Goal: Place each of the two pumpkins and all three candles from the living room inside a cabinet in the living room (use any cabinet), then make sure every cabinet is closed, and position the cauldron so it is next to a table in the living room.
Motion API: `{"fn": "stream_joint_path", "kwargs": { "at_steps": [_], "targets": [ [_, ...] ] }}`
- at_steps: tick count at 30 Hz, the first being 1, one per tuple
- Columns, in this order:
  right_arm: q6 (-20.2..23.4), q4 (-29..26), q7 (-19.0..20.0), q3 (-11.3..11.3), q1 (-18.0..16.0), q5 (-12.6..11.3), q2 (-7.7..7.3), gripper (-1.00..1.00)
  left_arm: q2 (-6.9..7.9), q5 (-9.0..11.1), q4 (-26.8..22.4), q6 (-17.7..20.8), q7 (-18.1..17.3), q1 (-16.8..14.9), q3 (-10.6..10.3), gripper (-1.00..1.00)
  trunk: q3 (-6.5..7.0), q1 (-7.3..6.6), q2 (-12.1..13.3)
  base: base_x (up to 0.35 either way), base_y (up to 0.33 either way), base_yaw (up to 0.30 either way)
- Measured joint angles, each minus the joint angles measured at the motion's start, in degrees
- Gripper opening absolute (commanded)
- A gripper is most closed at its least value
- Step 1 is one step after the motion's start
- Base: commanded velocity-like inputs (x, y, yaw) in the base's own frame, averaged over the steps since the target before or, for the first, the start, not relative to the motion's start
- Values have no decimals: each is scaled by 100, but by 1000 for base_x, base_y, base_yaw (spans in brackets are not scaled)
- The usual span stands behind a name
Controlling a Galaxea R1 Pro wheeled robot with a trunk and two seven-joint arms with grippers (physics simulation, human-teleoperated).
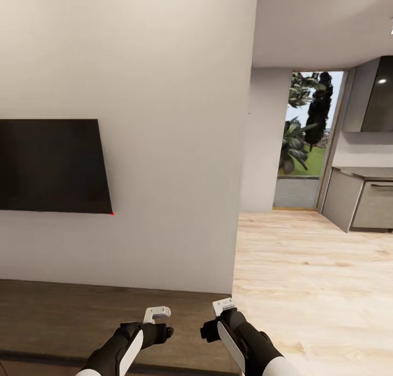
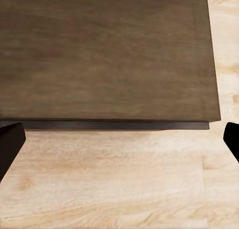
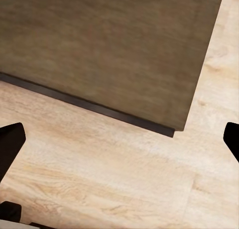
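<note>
The long dark-brown cabinet (image 1: 82, 316) runs along the white wall under the TV, and its flat top is bare. Its right end shows in the left wrist view (image 2: 109, 54) and the right wrist view (image 3: 114, 44), with light wood floor beside it. My left gripper (image 1: 157, 313) (image 2: 119, 144) hangs over the cabinet's top near that end, open and holding nothing. My right gripper (image 1: 222, 306) (image 3: 119, 144) is just beside it at the cabinet's corner, also open and holding nothing. The pumpkins, candles, cauldron and table are out of view.
A black wall-mounted TV (image 1: 52, 165) hangs at the left. The wall ends at a corner (image 1: 245, 146); past it, light wood floor (image 1: 311, 277) leads to a glass door (image 1: 303, 146) and grey kitchen cabinets (image 1: 363, 198).
</note>
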Motion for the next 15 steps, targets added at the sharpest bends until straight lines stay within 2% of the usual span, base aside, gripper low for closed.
{"fn": "stream_joint_path", "kwargs": {
  "at_steps": [12, 15],
  "targets": [
    [-9, -47, -12, -38, 7, 7, -1, 100, 7, 13, -11, -2, 0, 0, 4, 100, 0, 0, 0, -45, 14, 0],
    [-10, -245, -15, -55, 25, 10, -19, 100, 8, 3, -8, -192, 10, 3, -8, 100, 0, 0, 0, -4, 1, 0]
  ]
}}
